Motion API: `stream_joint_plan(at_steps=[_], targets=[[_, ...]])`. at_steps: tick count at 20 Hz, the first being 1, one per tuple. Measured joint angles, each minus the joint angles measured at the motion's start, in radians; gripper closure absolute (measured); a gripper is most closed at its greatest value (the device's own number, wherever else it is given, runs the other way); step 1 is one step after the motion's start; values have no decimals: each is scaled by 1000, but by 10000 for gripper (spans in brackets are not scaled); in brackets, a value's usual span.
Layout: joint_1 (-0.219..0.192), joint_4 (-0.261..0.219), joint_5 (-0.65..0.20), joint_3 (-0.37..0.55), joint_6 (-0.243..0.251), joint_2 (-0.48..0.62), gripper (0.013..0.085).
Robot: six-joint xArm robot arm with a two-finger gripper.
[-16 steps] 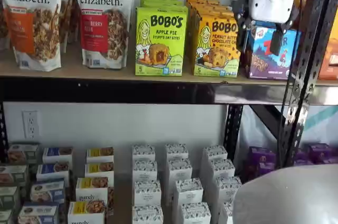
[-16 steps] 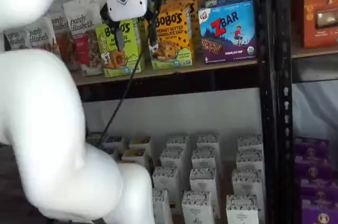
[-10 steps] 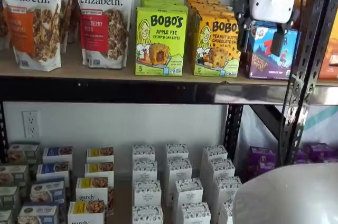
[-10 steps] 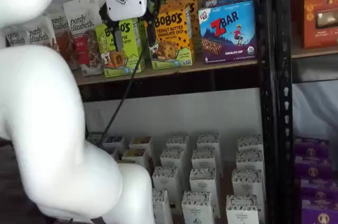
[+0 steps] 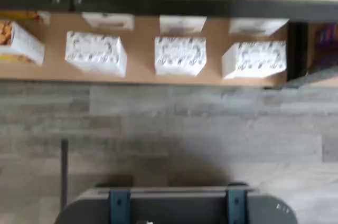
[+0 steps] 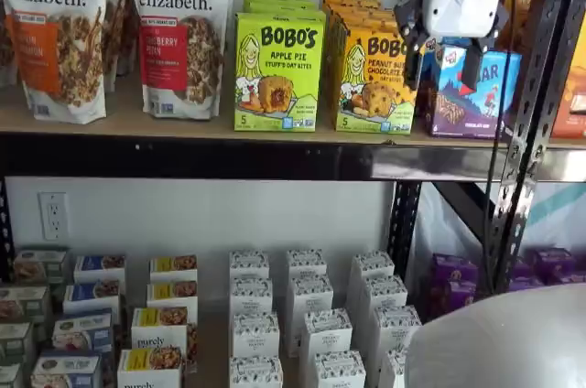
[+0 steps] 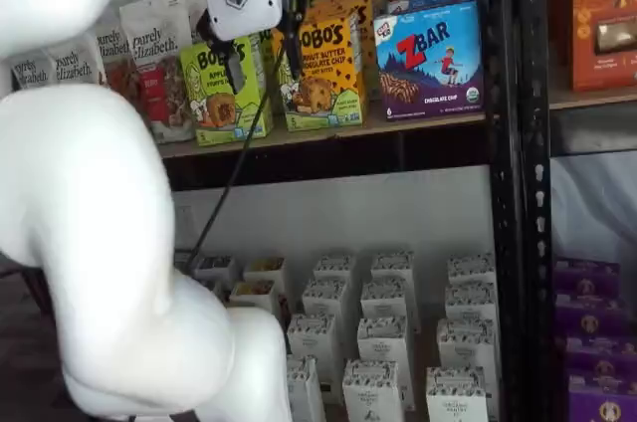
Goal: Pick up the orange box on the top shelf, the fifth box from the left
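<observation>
You see the orange box [image 6: 374, 80], printed "BOBO'S Peanut Butter Chocolate Chip", upright on the top shelf [image 6: 183, 123] between the green "BOBO'S Apple Pie" box [image 6: 277, 70] and the blue "ZBAR" box [image 7: 430, 60]. Your gripper [image 7: 261, 50] hangs before it with fingers spread apart, grasping nothing.

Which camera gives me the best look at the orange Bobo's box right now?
A shelf view shows the orange box nearly head-on, with only its right edge behind the hand. In the other shelf view the orange box is angled and partly behind a finger. The wrist view misses it.
</observation>
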Motion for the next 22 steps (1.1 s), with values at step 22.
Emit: stream_joint_plan(at_steps=[22], targets=[[34, -65, -434, 12, 63, 158, 130]])
